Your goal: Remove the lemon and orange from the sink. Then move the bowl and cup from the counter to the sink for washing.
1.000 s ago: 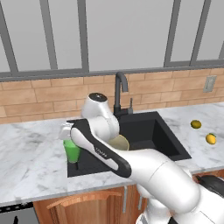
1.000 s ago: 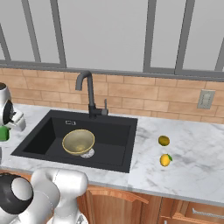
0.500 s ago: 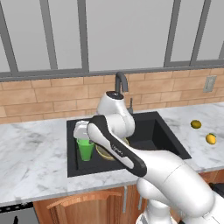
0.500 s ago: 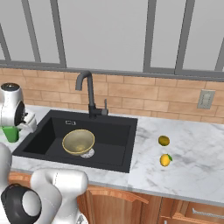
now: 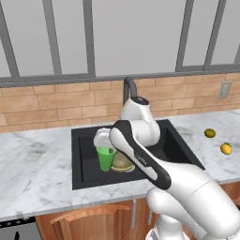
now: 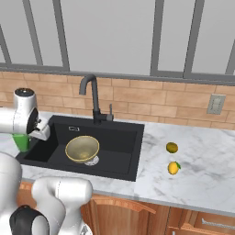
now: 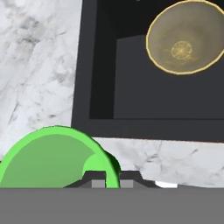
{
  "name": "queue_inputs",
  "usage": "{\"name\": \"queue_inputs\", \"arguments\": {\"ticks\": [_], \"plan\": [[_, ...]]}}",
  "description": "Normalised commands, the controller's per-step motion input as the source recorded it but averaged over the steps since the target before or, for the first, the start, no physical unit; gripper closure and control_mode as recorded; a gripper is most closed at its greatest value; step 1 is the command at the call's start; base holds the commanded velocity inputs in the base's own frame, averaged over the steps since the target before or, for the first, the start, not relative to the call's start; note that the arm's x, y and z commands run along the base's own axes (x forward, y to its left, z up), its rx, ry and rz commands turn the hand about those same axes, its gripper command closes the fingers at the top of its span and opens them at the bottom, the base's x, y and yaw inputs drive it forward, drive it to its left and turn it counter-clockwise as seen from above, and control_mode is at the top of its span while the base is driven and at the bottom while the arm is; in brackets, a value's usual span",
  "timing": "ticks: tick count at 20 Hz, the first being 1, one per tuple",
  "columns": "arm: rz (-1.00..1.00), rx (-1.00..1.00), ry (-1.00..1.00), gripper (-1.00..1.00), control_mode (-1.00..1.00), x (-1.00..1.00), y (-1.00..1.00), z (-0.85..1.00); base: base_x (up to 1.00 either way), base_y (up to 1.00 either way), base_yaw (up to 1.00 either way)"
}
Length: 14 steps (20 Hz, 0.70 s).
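My gripper (image 5: 105, 146) is shut on the rim of the green cup (image 5: 106, 158), which hangs upright over the left part of the black sink (image 5: 174, 145). From the right the cup (image 6: 20, 142) hangs at the basin's left edge, under the gripper (image 6: 28, 136). In the hand view the cup (image 7: 54, 159) sits close below, its rim between the fingertips of the gripper (image 7: 107, 179). The golden-tan bowl (image 6: 82, 148) lies in the sink (image 6: 120, 147), just right of the cup. The orange (image 6: 172, 147) and the lemon (image 6: 173, 167) rest on the counter to the sink's right.
A tall black faucet (image 6: 92, 94) stands behind the basin. Marble counter (image 5: 37, 154) runs on both sides of the sink, with a brick backsplash and windows behind. A wall outlet (image 6: 215, 103) is at the far right. Wooden cabinet fronts are below.
The arm has swung right with the green cup, carrying it from above the left counter to over the sink's left part. The bowl and both fruits have stayed put.
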Motion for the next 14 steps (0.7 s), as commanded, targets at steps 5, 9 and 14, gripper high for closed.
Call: {"name": "queue_inputs", "arguments": {"ticks": [5,9,14], "plan": [[0.02,0.00,0.00,1.00,-1.00,0.00,-0.46,0.00,0.00,0.00,0.00],[0.01,0.00,0.00,1.00,-1.00,0.00,-0.44,0.00,0.00,0.00,0.00],[0.00,0.00,0.00,1.00,-1.00,0.00,-0.46,0.00,0.00,0.00,0.00]]}}
